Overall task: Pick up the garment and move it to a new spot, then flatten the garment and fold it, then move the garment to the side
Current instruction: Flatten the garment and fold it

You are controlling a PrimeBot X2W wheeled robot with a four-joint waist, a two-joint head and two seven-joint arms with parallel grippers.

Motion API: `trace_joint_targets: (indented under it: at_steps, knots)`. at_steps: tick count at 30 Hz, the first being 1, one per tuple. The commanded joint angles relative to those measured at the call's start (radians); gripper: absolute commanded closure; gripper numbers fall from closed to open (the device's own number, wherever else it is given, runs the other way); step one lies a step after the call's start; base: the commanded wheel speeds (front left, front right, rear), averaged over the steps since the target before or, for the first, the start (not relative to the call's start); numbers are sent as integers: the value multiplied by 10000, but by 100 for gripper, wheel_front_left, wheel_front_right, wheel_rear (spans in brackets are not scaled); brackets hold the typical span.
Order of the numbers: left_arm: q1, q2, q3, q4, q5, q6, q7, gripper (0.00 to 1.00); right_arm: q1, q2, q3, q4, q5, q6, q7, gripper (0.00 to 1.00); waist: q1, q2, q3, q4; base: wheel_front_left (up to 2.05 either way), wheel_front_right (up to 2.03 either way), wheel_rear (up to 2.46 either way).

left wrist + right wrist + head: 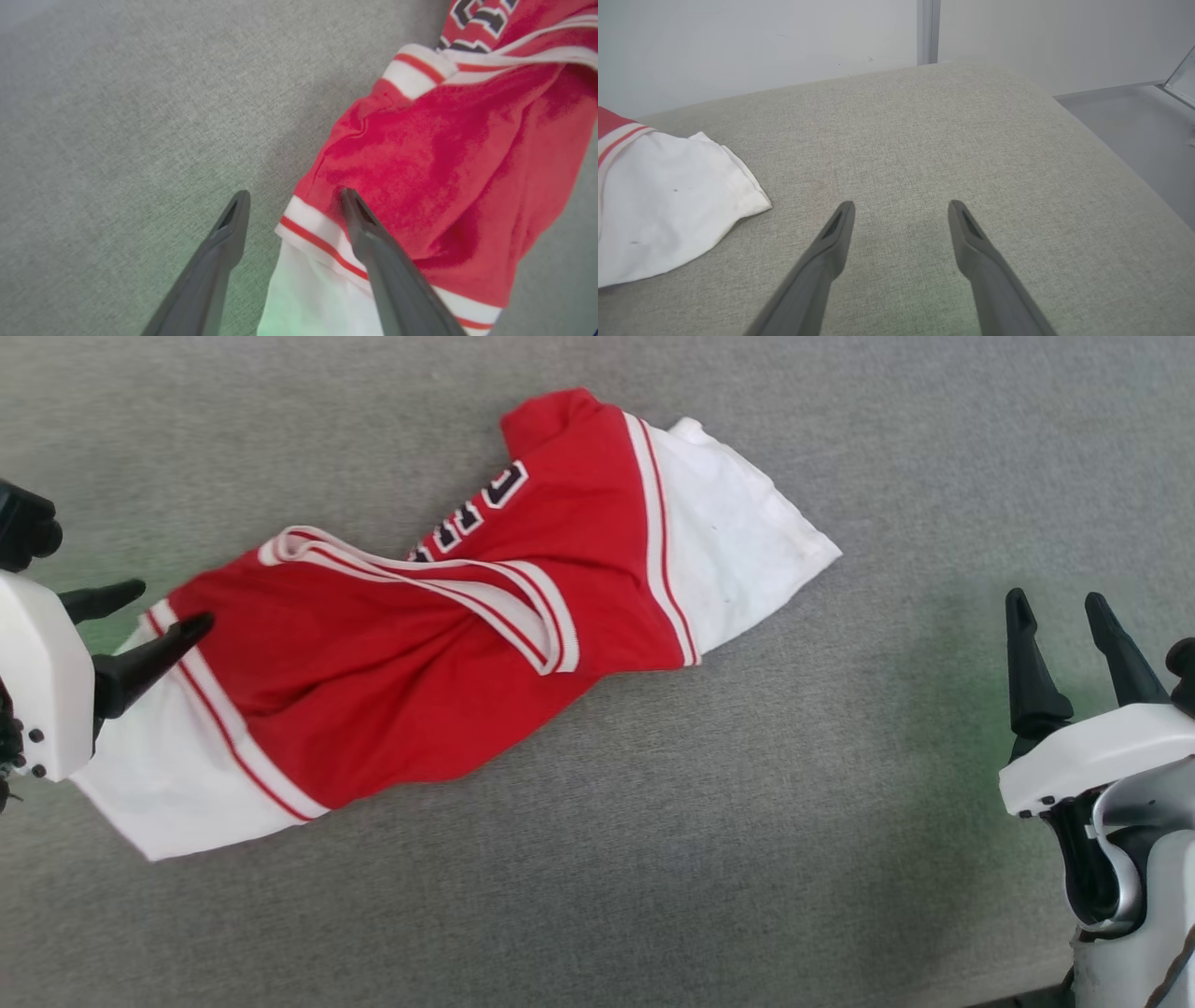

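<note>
Spreading its two fingers wide, the left gripper (pixel 173 607) holds nothing. In the left wrist view (pixel 294 196), one finger hangs over bare grey padding (pixel 117 116) and the other lies over the red cloth of the shirt (pixel 444 163), just past the white and red striped band. I cannot tell whether that finger touches the cloth.

The shirt (pixel 420 681) lies crumpled on the padding (pixel 653 849), starting right at this gripper's fingertips. One white sleeve sits beneath the gripper's body. The red part runs away from it towards the right. A striped neck band is twisted across the middle, and a few black letters edged in white show partly above it. The second white sleeve ends the shirt on the side nearer the other arm.

The right gripper (pixel 1055 600) stands well apart from the shirt, its fingers loosened and spread with nothing between them. In the right wrist view (pixel 901 205) they point over bare padding (pixel 948 140). The white sleeve (pixel 668 210) lies off to the left of them, not touching. A pale wall (pixel 761 46) rises beyond the padding's far edge, and a grey floor (pixel 1134 121) shows to the right of it.
</note>
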Motion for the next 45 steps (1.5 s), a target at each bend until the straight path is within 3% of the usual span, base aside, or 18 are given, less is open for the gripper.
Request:
trace_joint_targets:
  at_steps: [1,4,6,11,16,21,27,35,42,43,44,45]
  knots:
    - [-106,8,-16,29,-9,26,259,0,-6,-5,25,31,102,-3,-144,0,0,0,205,-207,0,0,0]
    - [3,-35,-7,-26,-59,26,617,0,42,-5,49,120,121,-3,-244,0,0,0,239,-257,0,0,0]
    - [-24,-118,-8,-86,-281,26,553,100,40,-3,47,202,119,-3,-310,0,0,0,189,-246,0,0,0]
    - [-44,-217,-9,-342,-175,26,325,100,-68,-6,7,241,4,-3,-255,0,0,0,38,-84,0,0,0]
    - [48,-122,-10,-1638,378,25,-609,100,-74,-6,-96,254,-87,-3,-165,0,0,0,-241,214,0,0,0]
    - [966,364,-10,-3614,1354,26,-1450,100,87,-3,-261,276,-193,-3,-54,0,0,0,-604,555,0,0,0]
    - [2870,461,-9,-4964,2614,26,-2152,100,109,-5,-348,123,-294,-3,191,0,0,0,-869,925,0,0,0]
    - [5279,-894,-8,-4590,3497,25,-2106,100,-78,-5,-262,-17,-367,-3,420,0,0,0,-858,1146,0,0,0]
    - [5335,-1859,-2,-3430,3449,25,-2442,100,-92,-4,-298,-54,-481,-3,495,0,0,0,-865,1361,0,0,0]
    - [5279,-1903,0,-3335,3441,25,-2456,85,-114,-6,-301,-53,-479,-3,524,0,0,0,-891,1390,0,0,0]
    - [5196,-1923,-2,-3297,3376,25,-2533,61,-134,-4,-303,-59,-493,-3,557,0,0,0,-916,1418,0,0,0]
    - [5116,-1893,-2,-3310,3257,25,-2590,5,-146,-3,-303,-63,-511,-3,574,0,0,0,-942,1451,0,0,0]
